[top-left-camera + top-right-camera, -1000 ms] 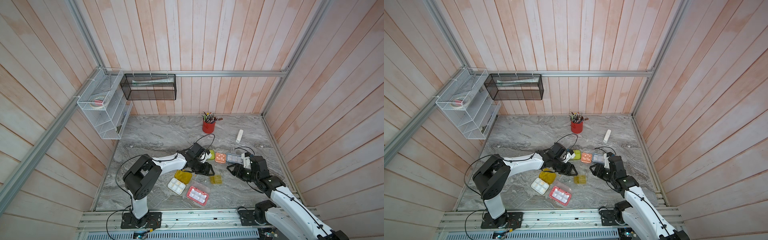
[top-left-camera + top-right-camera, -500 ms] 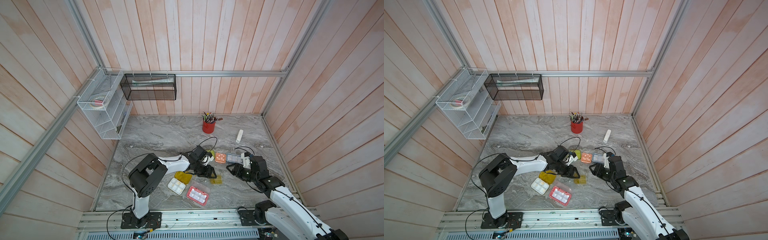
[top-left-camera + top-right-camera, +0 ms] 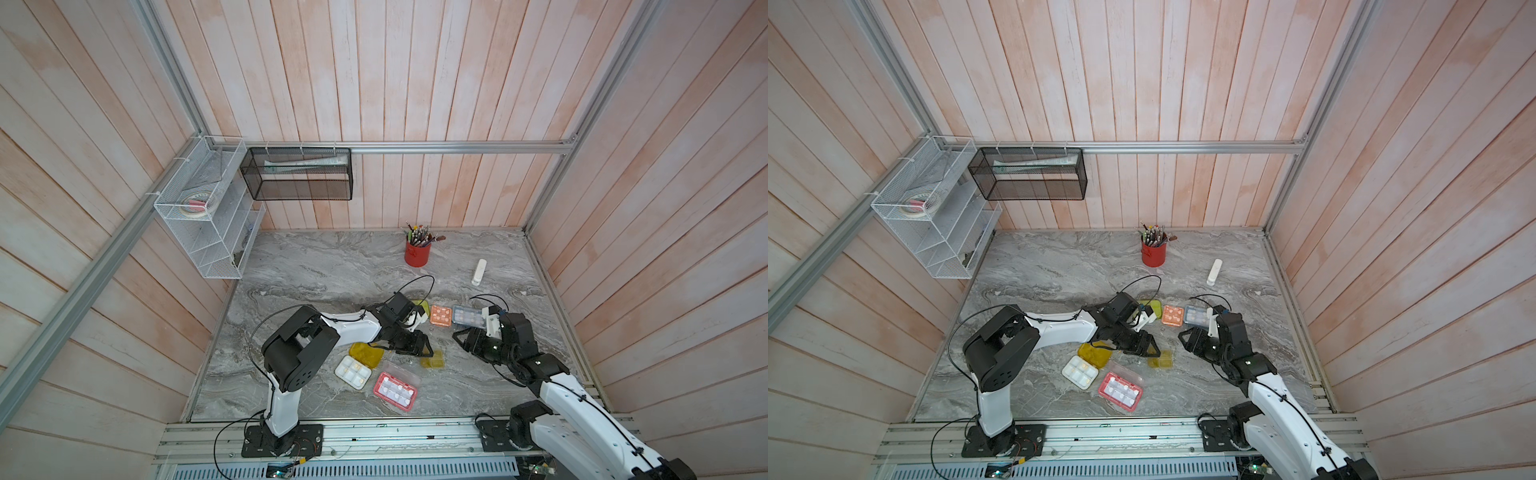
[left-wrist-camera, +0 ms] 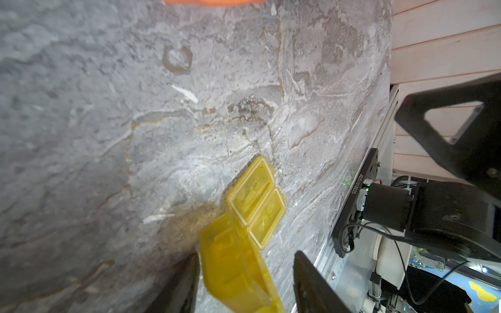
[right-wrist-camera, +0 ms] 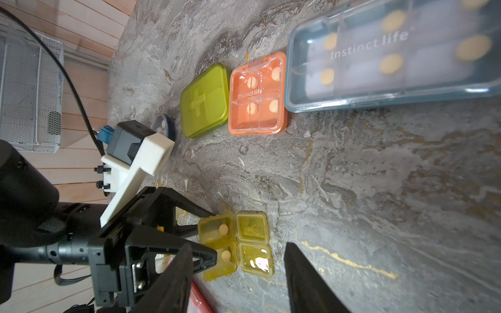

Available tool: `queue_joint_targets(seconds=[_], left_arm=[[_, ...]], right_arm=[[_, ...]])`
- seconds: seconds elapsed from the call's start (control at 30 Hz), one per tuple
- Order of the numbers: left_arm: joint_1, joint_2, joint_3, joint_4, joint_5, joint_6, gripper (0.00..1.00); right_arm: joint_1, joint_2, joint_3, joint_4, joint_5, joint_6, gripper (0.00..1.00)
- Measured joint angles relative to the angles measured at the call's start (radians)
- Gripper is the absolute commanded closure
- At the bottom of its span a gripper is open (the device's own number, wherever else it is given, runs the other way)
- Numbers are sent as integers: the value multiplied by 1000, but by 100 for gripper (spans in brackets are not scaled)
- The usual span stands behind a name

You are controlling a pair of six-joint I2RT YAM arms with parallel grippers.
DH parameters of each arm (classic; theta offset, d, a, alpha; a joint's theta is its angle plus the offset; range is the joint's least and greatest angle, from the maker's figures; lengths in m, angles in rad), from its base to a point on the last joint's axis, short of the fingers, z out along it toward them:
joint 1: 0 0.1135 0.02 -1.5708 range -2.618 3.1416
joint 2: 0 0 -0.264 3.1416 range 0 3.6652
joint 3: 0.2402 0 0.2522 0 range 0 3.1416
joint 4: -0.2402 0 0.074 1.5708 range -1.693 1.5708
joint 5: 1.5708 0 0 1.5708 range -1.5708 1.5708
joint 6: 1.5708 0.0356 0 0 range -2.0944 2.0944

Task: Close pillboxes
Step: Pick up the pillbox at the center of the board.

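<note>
Lower centre of a top view, left gripper (image 3: 426,351), jaws parted, meets the small yellow pillbox (image 3: 432,359) (right gripper (image 3: 462,338) gapes, empty); next, fold its lids (image 5: 253,244) shut

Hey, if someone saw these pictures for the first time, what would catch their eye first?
Probably the bright colours on the grey marble table: a closed lime box, orange box and blue box in a row, with the pink-red box lying open nearer the front edge. Next, the left claw straddling the small yellow pillbox, whose lids are flipped open. The red cup of pencils stands alone at the back of the table.
</note>
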Motion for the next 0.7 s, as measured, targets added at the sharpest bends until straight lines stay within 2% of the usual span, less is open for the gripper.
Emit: queue_joint_targets(seconds=[0.7], left_arm=[[0,10,-5,34,-3,-6,45]], right_arm=[[0,2,0,0,1,0,44]])
